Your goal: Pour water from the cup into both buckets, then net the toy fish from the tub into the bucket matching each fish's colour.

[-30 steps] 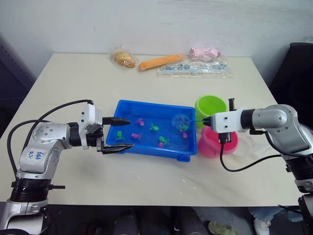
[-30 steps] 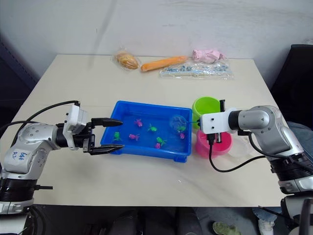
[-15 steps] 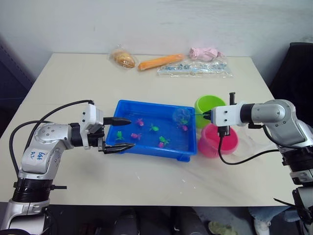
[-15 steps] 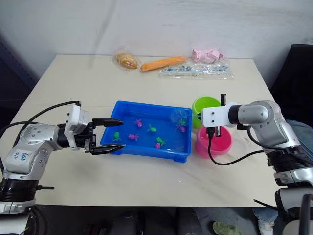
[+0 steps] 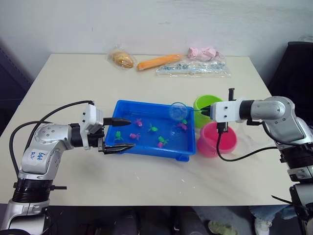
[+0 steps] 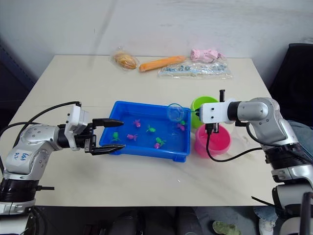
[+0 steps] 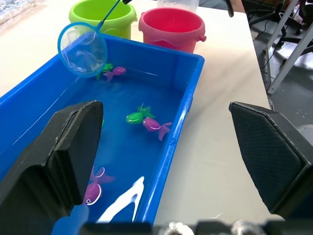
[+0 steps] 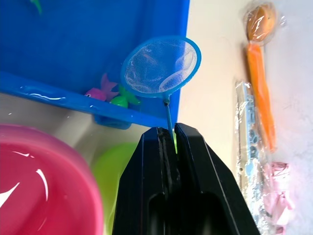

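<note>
Green and pink toy fish (image 5: 160,142) float in the blue tub (image 5: 128,147), a round blue-rimmed net (image 5: 176,111) held empty above its far right corner. Just beside the tub stand the lime green bucket (image 5: 209,104) and the pink bucket (image 5: 213,144).

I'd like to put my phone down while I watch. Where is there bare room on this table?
The cream table is bare along its near edge, in front of the shallow blue plastic tub, and at its far left. The far edge holds bagged items; the lime green bucket and pink bucket crowd the right.
</note>
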Robot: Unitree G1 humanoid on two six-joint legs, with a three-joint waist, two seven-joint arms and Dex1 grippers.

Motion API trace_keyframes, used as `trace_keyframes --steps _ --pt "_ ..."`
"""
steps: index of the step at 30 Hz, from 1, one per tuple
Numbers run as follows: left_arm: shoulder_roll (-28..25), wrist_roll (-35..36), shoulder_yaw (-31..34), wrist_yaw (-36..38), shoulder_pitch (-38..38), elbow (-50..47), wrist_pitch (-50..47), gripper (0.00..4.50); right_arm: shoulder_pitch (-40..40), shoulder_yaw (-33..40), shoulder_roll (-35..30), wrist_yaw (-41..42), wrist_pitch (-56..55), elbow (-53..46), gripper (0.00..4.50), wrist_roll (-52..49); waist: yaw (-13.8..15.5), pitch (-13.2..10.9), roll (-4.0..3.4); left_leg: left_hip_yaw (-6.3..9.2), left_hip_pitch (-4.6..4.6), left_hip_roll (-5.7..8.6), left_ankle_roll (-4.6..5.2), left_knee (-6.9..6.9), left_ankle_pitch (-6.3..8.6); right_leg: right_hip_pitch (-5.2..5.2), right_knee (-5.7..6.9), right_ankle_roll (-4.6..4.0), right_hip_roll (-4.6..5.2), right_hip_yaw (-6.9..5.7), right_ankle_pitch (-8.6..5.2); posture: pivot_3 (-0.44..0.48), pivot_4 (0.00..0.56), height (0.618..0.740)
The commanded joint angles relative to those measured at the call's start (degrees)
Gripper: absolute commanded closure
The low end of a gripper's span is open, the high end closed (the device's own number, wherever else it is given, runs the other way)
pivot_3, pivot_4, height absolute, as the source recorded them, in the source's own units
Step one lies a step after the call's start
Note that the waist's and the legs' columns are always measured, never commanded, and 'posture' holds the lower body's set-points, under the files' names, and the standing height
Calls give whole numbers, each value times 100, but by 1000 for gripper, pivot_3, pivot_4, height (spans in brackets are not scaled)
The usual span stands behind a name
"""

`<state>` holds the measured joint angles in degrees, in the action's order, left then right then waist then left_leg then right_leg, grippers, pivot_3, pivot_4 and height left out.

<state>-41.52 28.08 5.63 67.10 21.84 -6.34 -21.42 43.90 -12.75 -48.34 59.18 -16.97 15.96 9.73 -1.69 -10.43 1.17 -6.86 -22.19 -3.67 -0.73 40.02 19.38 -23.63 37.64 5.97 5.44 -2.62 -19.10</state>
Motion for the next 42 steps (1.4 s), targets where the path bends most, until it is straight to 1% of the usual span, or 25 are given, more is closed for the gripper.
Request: trace_keyframes --steps 1,5,15,20,30,32,35,42 --pt "-31 152 99 -1 -7 -195 21 55 132 124 -171 -116 -324 35 4500 145 -1 -1 -1 0 0 0 0 0 0 0 0 0 0 0 0 0 150 740" --pt "-28 148 100 -1 1 -184 30 55 95 34 -219 -131 -531 57 4500 336 -1 -1 -1 0 0 0 0 0 0 0 -1 0 0 1 0 0 150 740" --pt "-24 153 85 10 62 -154 19 55 97 -26 -250 -43 -477 -55 4500 608 0 -1 -2 -1 0 0 0 0 0 0 0 0 0 1 0 0 150 740" --pt "-27 154 77 21 77 -142 8 55 -30 -80 -321 417 -166 -360 4500 477 10 -2 -3 0 0 0 0 0 0 1 0 0 0 1 0 0 150 740" --pt "12 133 18 28 153 -88 3 55 -84 -231 -442 801 475 -987 4500 705 11 -2 -4 0 0 1 0 0 0 0 0 0 2 0 0 0 150 740" --pt "21 130 12 26 161 -84 2 55 -26 -191 -338 705 439 -1044 4500 641 10 -2 -4 0 0 1 0 0 0 1 0 0 2 0 0 0 150 740" --pt "30 132 5 24 164 -91 -6 55 44 -231 -365 691 429 -1032 4500 747 9 -2 -4 0 0 2 0 1 0 1 -1 0 1 0 0 0 150 740" --pt "50 136 -31 35 187 -90 -34 55 210 -375 -286 575 76 -802 4500 949 7 -2 -4 0 0 3 0 1 0 0 -1 0 1 0 0 0 150 740"
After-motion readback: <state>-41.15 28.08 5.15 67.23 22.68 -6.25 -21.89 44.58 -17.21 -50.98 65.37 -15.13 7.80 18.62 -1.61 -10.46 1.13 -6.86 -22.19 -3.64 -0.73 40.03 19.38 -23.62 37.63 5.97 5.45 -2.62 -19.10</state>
